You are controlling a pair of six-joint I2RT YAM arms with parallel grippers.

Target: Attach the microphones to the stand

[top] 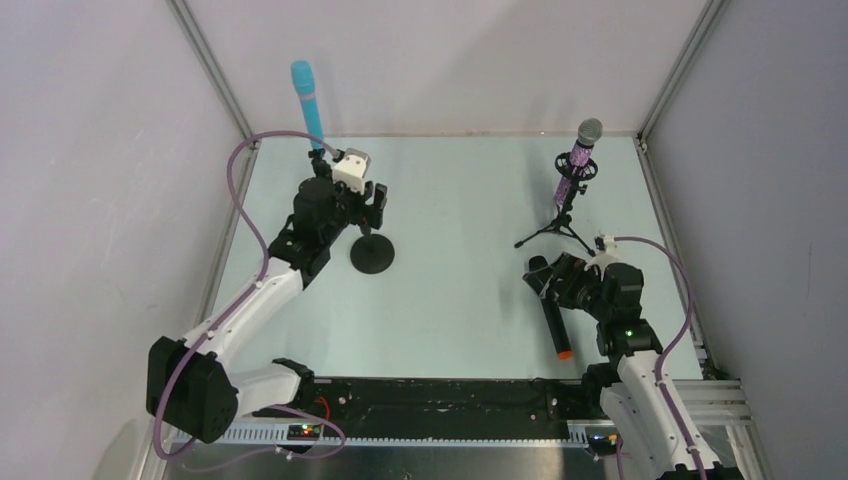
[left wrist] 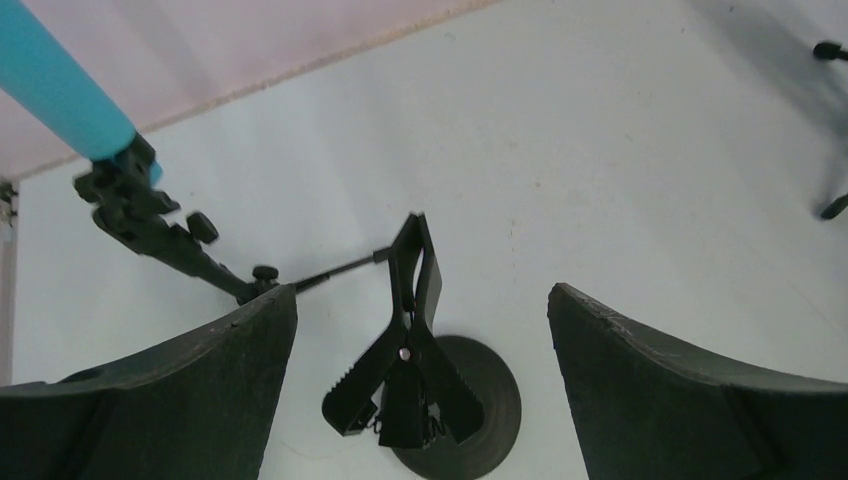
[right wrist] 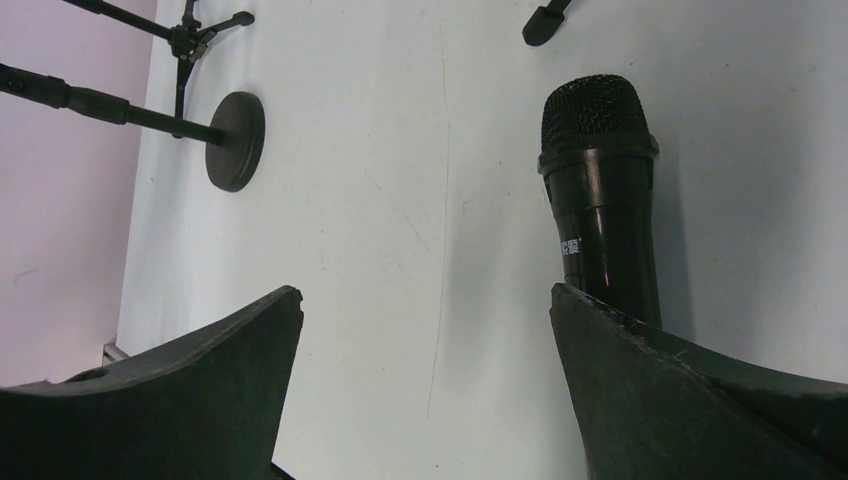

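Observation:
The light blue microphone [top: 303, 93] sits in a tripod stand behind the round-base stand [top: 372, 255]; it also shows in the left wrist view [left wrist: 60, 85]. My left gripper [top: 374, 203] is open and empty above the round-base stand, its jaws either side of a black spring clamp [left wrist: 405, 345]. The purple glitter microphone [top: 577, 158] stands in another tripod stand [top: 560, 228]. The black microphone with the orange end [top: 553, 312] lies flat on the table. My right gripper [top: 546, 274] is open over its head end; the mic [right wrist: 603, 200] lies beside my right finger.
Pale table with white walls on three sides. The round base [right wrist: 236, 140] and a tripod foot [right wrist: 545, 22] show in the right wrist view. A black rail [top: 440, 395] runs along the near edge between the arm bases.

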